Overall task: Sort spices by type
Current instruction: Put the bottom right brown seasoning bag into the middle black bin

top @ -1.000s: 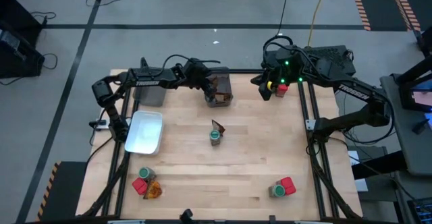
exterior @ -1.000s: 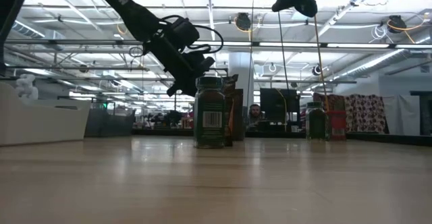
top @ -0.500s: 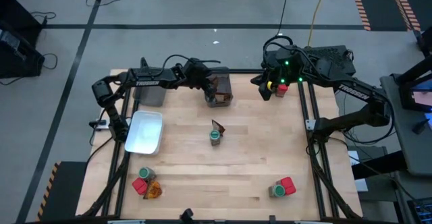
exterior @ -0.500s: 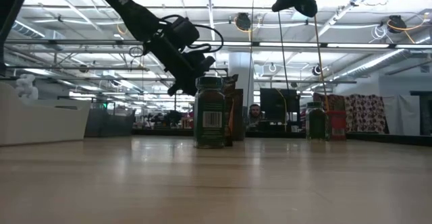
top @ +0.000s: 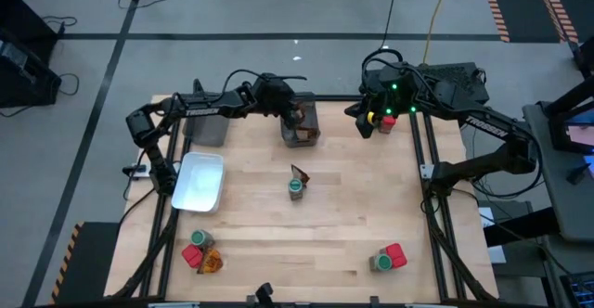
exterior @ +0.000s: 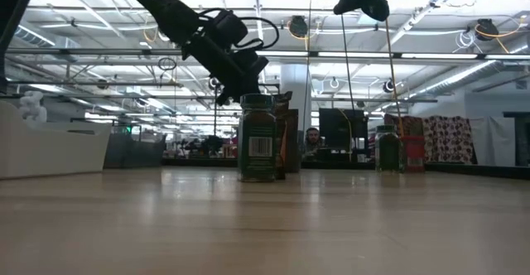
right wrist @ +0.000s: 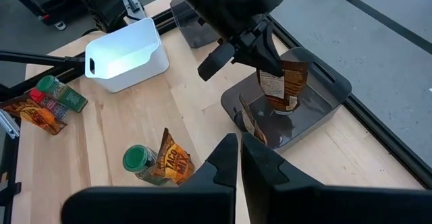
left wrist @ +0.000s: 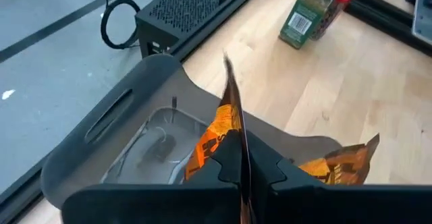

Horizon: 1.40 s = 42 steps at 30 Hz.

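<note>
Packet point(left wrist: 226, 126) between left fingers point(left wrist: 217, 172)

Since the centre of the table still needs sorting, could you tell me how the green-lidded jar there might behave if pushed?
The green-lidded jar stands tall and narrow, so a high push would probably tip it. Being round, it could then roll. The packet leaning beside it may fall too.

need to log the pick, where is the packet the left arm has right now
In the right wrist view, the left gripper holds the packet above the dark grey bin at the table's far edge.
</note>
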Each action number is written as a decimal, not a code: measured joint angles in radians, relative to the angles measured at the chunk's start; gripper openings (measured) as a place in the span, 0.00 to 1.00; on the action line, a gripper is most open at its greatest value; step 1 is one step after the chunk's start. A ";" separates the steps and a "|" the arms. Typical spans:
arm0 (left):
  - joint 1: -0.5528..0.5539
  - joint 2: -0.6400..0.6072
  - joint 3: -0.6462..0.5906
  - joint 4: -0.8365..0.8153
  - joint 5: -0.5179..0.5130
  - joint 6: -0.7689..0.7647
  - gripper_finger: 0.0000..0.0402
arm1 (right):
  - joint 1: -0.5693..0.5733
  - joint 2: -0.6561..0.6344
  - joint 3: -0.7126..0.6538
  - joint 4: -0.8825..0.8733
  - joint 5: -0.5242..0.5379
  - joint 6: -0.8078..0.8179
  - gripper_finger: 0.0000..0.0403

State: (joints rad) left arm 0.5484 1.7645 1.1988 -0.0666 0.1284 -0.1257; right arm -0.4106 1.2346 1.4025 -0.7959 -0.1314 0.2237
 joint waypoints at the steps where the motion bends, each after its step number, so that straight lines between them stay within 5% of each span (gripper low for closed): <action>1: 0.000 0.000 0.000 -0.008 0.001 0.008 0.00 | 0.000 0.000 0.000 0.000 0.000 0.000 0.00; 13: -0.027 0.000 0.000 -0.019 0.114 0.116 0.00 | 0.000 0.000 0.000 0.076 0.000 -0.024 0.00; 28: -0.067 0.000 0.000 -0.023 0.114 0.214 0.01 | 0.000 0.000 0.001 0.115 0.000 -0.026 0.00; 42: -0.066 0.000 0.000 -0.021 0.099 0.212 0.14 | 0.000 0.000 0.001 0.055 0.000 -0.056 0.00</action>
State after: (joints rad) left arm 0.4819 1.7645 1.1988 -0.0879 0.2272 0.0860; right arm -0.4107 1.2346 1.4033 -0.7407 -0.1318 0.1673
